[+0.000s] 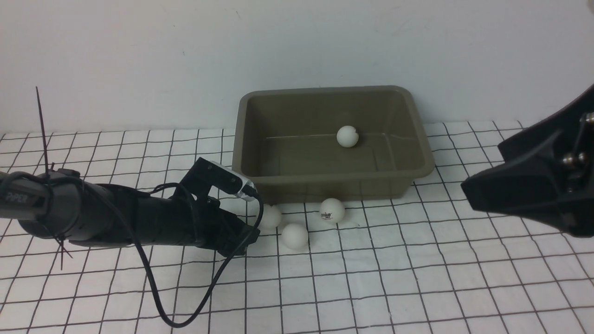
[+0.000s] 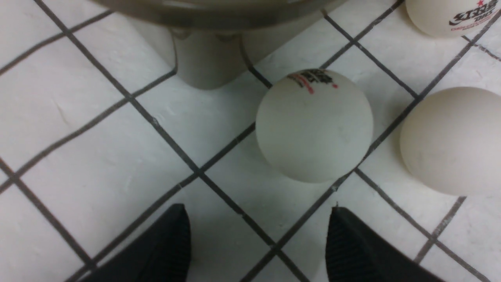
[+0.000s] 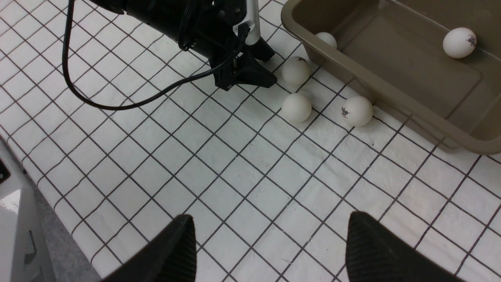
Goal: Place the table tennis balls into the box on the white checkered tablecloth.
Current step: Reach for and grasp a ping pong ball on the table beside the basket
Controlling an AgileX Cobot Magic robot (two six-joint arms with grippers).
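Closest to the lens, the left pincer (image 2: 258, 211) stands wide with nothing between its black ribbed fingers (image 2: 352, 246). It hangs low over the white checkered tablecloth (image 1: 417, 278) at the near left corner of the rectangular olive-brown plastic box (image 1: 325, 188). Just ahead of it lies a small matte white table tennis ball (image 2: 314, 125), clear of both fingers, with a dark-and-red print on top too blurred to read. Two more lie on the cloth along the box's near wall. A plain ball (image 2: 454, 141) is near the first. A printed ball (image 2: 450, 15) lies nearer the middle of that wall, showing a red star over dark lettering and a line of small red type, partly cut off at the frame edge. Inside the box, a far ball (image 3: 459, 42) with a small dark mark rests by the far wall, and a corner ball (image 3: 326, 39) sits tucked into the near left corner. Right of the box, raised above the cloth, the right pincer (image 3: 270, 217) is likewise spread wide and empty. Left of the box, the left arm carries "PIPER" lettering (image 1: 16, 198), and a black cable (image 1: 153, 287) loops from it over the cloth.
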